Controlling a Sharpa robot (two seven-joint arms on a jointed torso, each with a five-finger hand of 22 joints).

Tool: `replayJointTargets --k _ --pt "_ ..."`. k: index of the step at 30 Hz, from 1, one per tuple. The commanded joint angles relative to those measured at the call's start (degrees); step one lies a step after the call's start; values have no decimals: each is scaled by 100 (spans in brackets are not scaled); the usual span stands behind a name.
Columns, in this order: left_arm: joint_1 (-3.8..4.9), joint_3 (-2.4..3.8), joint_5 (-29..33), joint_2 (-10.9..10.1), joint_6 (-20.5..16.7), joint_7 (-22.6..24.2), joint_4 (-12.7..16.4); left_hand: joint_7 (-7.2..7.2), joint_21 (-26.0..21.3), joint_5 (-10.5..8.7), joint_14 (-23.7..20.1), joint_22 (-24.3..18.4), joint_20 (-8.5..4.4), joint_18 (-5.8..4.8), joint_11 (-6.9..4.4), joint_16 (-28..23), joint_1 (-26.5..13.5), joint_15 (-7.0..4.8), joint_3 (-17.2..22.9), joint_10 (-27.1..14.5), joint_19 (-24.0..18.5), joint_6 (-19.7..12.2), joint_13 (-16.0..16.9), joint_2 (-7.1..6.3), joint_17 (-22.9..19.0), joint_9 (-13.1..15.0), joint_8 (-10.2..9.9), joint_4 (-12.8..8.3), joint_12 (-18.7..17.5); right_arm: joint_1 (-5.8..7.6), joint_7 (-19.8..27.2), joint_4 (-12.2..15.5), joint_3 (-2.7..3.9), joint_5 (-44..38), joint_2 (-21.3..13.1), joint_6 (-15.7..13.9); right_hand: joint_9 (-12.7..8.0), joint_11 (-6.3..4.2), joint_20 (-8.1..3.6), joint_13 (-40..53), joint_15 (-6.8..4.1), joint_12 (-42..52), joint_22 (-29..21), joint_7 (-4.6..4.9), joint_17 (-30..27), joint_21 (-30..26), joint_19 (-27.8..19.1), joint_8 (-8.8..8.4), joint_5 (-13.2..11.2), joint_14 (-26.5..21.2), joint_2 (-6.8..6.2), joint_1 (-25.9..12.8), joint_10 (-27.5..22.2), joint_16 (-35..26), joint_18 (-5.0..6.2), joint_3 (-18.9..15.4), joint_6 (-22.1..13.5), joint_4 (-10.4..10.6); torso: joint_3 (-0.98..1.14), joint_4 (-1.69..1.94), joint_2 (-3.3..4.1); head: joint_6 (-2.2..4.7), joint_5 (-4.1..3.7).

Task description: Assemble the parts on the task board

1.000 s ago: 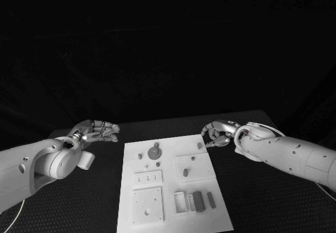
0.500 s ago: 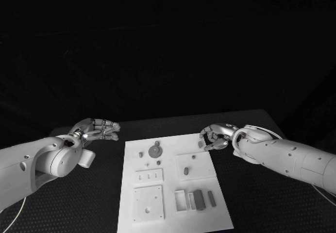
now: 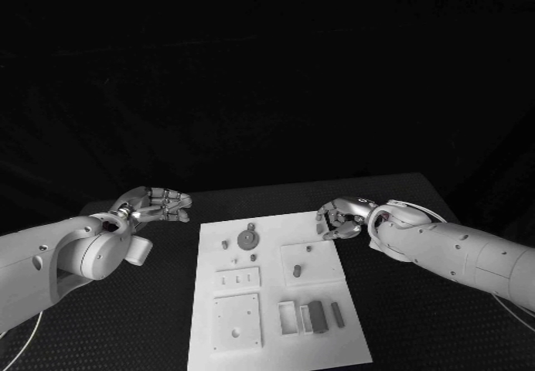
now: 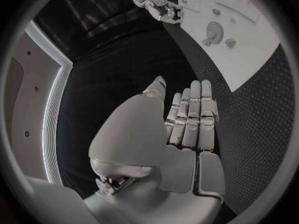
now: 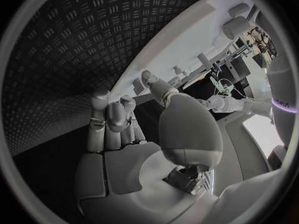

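- From the head we see the task board [image 3: 273, 290] mid-table, grey parts [image 3: 317, 317] lying on it; left hand [image 3: 154, 205] off its far left corner, right hand [image 3: 341, 218] over its far right corner, both empty.
- At the left wrist, our fingers [image 4: 192, 119] lie straight, apart from the thumb, holding nothing.
- At the right wrist, fingers [image 5: 112, 122] curl loosely, holding nothing.

The white task board [image 3: 273, 297] carries grey parts [image 3: 247, 243] and lies on a black counter [image 3: 145, 325] with a fine woven texture; both hands are silver.
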Motion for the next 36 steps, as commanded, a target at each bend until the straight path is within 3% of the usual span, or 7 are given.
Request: replayJointTargets --k 1,6,17,36 --pt "3 3 -11 4 81 61 15 50 -36 -21 35 5 0 111 37 -23 -37 10 33 6 23 -33 -6 -15 9 4 -12 -7 -29 -10 89 -18 -1 21 25 147 29 25 8 -15 41 50 134 70 11 47 -47 74 -11 -19 85 -11 -23 41 202 7 212 52 6 1 4 -4 0" --pt "3 3 -11 5 83 61 12 50 -36 -21 36 6 -1 111 37 -25 -38 10 32 6 23 -33 -6 -14 11 4 -12 -7 -29 -12 134 -5 -1 35 23 162 95 7 10 -43 26 81 131 50 13 86 -84 207 -11 -25 257 -6 -37 52 202 -12 470 15 9 -9 -1 -19 12" --pt "3 3 -11 8 87 60 11 50 -38 -21 37 7 -1 111 37 -30 -39 10 32 6 24 -32 -6 -13 15 4 -12 -7 -30 -14 146 4 -1 62 44 175 142 0 18 -90 17 121 124 43 13 129 -127 303 -11 -32 578 -2 -55 65 202 -34 736 -94 7 -10 -1 -21 16" --pt "4 4 -12 -8 102 44 16 52 -40 -21 39 9 -1 111 38 -38 -40 10 31 6 24 -34 -5 -16 23 5 -13 -8 -31 -19 107 -33 -1 55 130 130 122 23 21 -123 38 140 118 69 11 146 -139 253 -11 -34 520 -36 -60 68 202 -79 720 -181 2 -6 1 -68 30"
